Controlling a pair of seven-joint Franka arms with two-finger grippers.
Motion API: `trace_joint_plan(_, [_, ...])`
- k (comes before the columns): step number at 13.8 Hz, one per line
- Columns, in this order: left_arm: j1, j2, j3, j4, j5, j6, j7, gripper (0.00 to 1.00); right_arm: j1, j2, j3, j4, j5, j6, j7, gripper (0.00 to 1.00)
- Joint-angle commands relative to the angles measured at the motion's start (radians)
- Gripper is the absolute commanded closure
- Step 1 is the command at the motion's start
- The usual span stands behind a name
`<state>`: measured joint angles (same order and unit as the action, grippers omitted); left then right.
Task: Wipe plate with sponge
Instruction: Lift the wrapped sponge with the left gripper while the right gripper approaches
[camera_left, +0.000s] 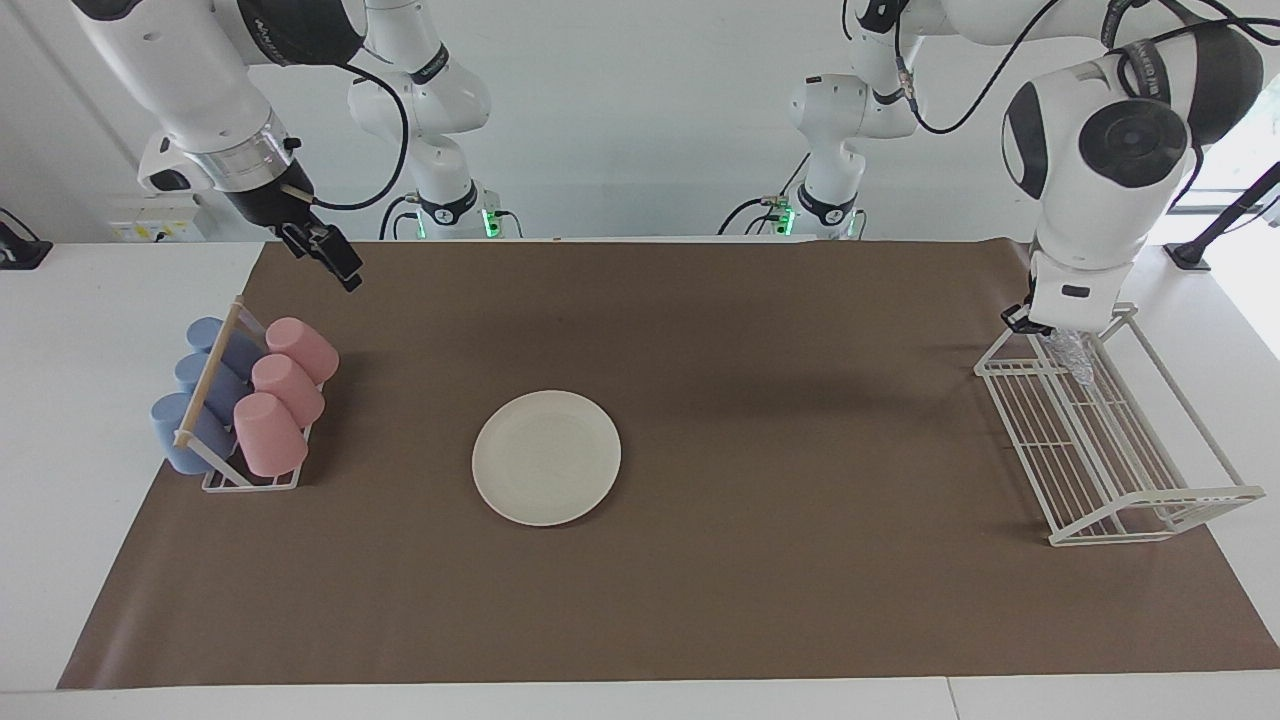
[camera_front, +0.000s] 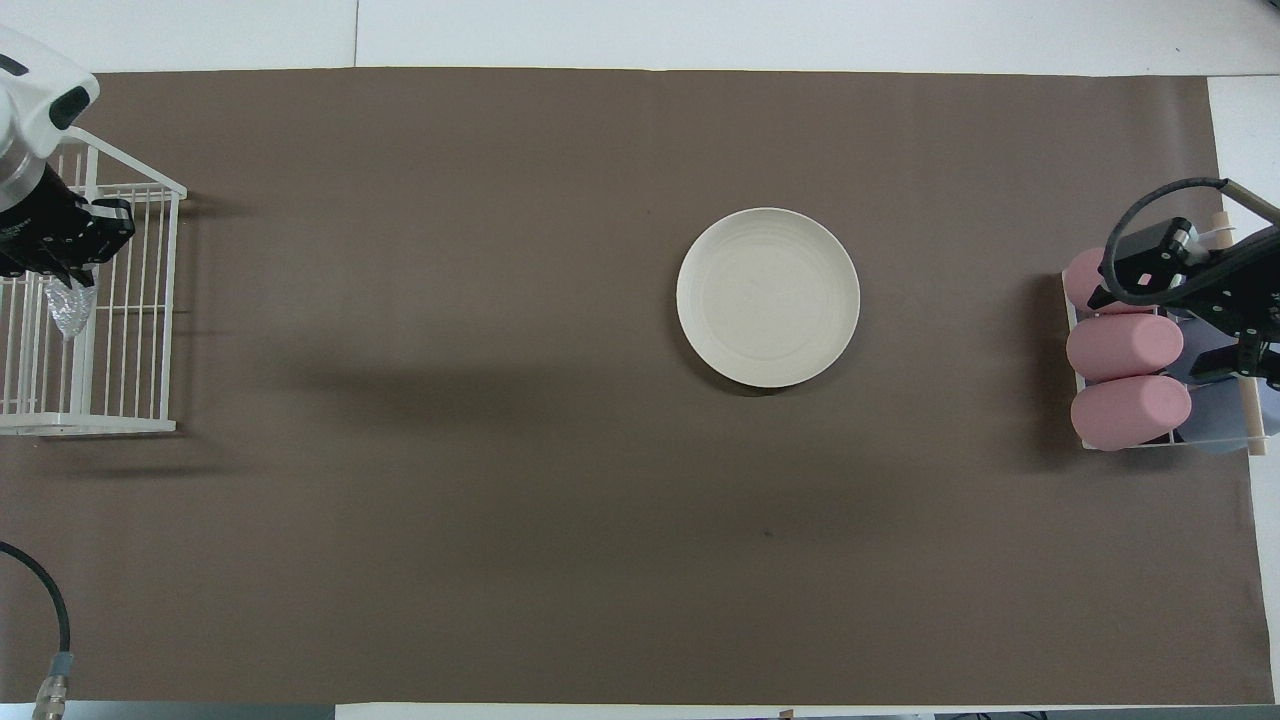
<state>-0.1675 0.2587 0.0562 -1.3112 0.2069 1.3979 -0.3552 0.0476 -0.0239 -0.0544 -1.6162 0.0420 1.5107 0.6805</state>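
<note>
The cream-white plate (camera_left: 546, 457) lies flat and bare on the brown mat at the middle of the table; it also shows in the overhead view (camera_front: 768, 297). My left gripper (camera_left: 1050, 333) hangs over the white wire rack (camera_left: 1120, 480) at the left arm's end and is shut on the silvery-grey sponge (camera_left: 1072, 358), which dangles from it inside the rack's robot-side end. In the overhead view the sponge (camera_front: 68, 305) hangs just below the left gripper (camera_front: 60, 270). My right gripper (camera_left: 345, 270) waits in the air over the cup rack, holding nothing.
A small rack (camera_left: 250, 482) at the right arm's end holds pink cups (camera_left: 285, 385) and blue cups (camera_left: 200, 400) lying on their sides. The brown mat (camera_left: 800, 600) covers most of the table. A cable lies near the left arm's base (camera_front: 50, 620).
</note>
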Motion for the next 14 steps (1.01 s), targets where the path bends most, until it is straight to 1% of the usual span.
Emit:
trace_joint_plan(1, [0.100, -0.003, 0.004, 0.047, -0.327, -0.042, -0.040, 1.00, -0.002, -0.024, 0.013, -0.021, 0.031, -0.010, 0.222, 0.00])
trace_joint_plan(3, [0.138, -0.016, 0.002, 0.046, -0.517, -0.031, -0.109, 1.00, 0.009, -0.025, 0.022, -0.014, 0.071, -0.010, 0.423, 0.00])
trace_joint_plan(4, [0.163, -0.029, 0.005, 0.041, -0.615, -0.024, -0.119, 1.00, 0.009, -0.027, 0.040, -0.010, 0.079, -0.010, 0.511, 0.00])
trace_joint_plan(5, [0.198, -0.050, 0.002, 0.014, -0.701, -0.005, -0.119, 1.00, 0.009, -0.028, 0.073, -0.007, 0.084, -0.010, 0.589, 0.00])
trace_joint_plan(7, [0.215, -0.123, 0.001, -0.142, -0.834, 0.059, -0.114, 1.00, 0.009, -0.040, 0.135, -0.001, 0.088, -0.010, 0.713, 0.00])
trace_joint_plan(9, [0.214, -0.209, -0.001, -0.317, -0.950, 0.151, -0.097, 1.00, 0.009, -0.047, 0.180, -0.001, 0.085, 0.002, 0.777, 0.00])
trace_joint_plan(10, [0.214, -0.248, -0.001, -0.397, -1.016, 0.180, -0.056, 1.00, 0.011, -0.048, 0.203, -0.001, 0.085, 0.005, 0.819, 0.00])
trace_joint_plan(11, [0.214, -0.300, 0.001, -0.496, -1.088, 0.199, 0.025, 1.00, 0.023, -0.051, 0.226, -0.010, 0.085, 0.009, 0.861, 0.00])
trace_joint_plan(12, [0.214, -0.352, 0.001, -0.596, -1.148, 0.219, 0.118, 1.00, 0.043, -0.066, 0.228, -0.027, 0.085, 0.017, 0.884, 0.00])
trace_joint_plan(14, [0.198, -0.436, -0.001, -0.760, -1.263, 0.268, 0.252, 1.00, 0.080, -0.077, 0.228, -0.045, 0.085, 0.020, 0.915, 0.00])
